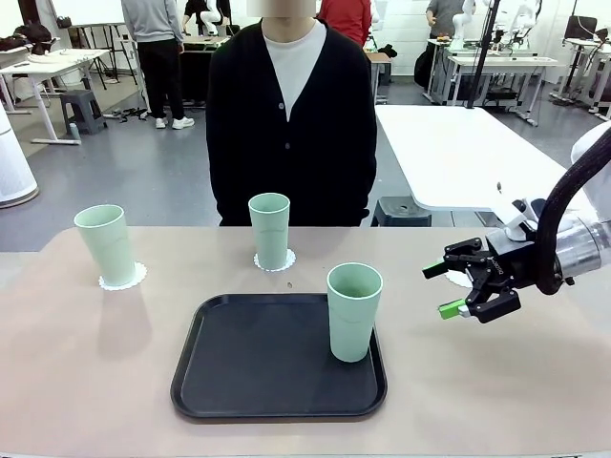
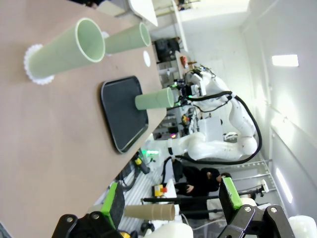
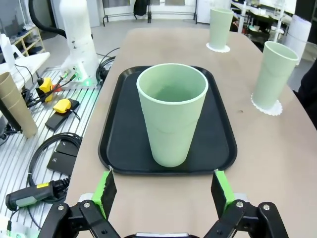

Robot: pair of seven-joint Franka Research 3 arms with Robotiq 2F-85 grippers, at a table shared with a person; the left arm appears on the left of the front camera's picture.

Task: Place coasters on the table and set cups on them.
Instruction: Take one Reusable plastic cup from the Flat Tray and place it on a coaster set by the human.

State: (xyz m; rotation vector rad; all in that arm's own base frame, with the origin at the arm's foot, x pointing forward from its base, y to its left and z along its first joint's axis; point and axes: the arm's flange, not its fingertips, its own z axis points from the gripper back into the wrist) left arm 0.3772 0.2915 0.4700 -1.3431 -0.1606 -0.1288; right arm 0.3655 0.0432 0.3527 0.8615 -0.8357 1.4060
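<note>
Two mint-green cups stand on lacy white coasters on the tan table [image 1: 86,382]: the left cup [image 1: 105,243] on a coaster [image 1: 124,279], the middle cup [image 1: 269,229] on another coaster [image 1: 276,261]. A third cup [image 1: 353,310] [image 3: 172,119] stands upright on the black tray [image 1: 258,363]. To its right, apart from it, my right gripper [image 1: 445,289] [image 3: 163,191] is open and points at it. A third coaster [image 1: 460,280] [image 2: 146,58] lies bare, partly behind that gripper. My left gripper [image 2: 171,198] is open and holds nothing, off the table's edge.
A person in a black cardigan stands at the far side of the table, behind the middle cup. A white table [image 1: 458,153] stands beyond the back right. Cables and a yellow device [image 3: 62,105] lie on the floor grid beside the table.
</note>
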